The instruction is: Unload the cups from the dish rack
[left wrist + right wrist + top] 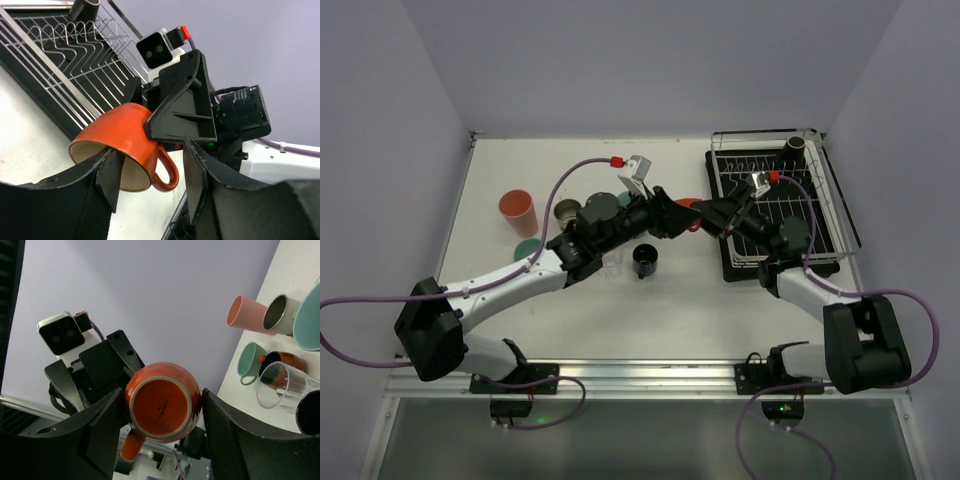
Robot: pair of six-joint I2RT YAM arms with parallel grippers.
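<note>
Several cups (527,246) grouped on the tabletop (620,320) at left, salmon-pink tumbler (517,212) farthest out. At centre, off the tabletop: orange mug (125,130), straddled by left tool (152,175) (clenched or loose, cannot tell), clamped around its body by right tool (162,415). Rightmost, dish rack (830,205), seemingly one dark cup (797,148) at its far corner.

The mug (125,140) between my jaws is glossy orange-red outside and cream inside, with a pale ring round its foot. My left fingers (196,175) are black. Toward the left edge of the white tabletop (520,160) are a salmon-pink cup (518,212), a teal mug (250,364), a steel-grey cup (280,315) and a clear glass (285,385). The rack (820,215) is silver wire over black.
</note>
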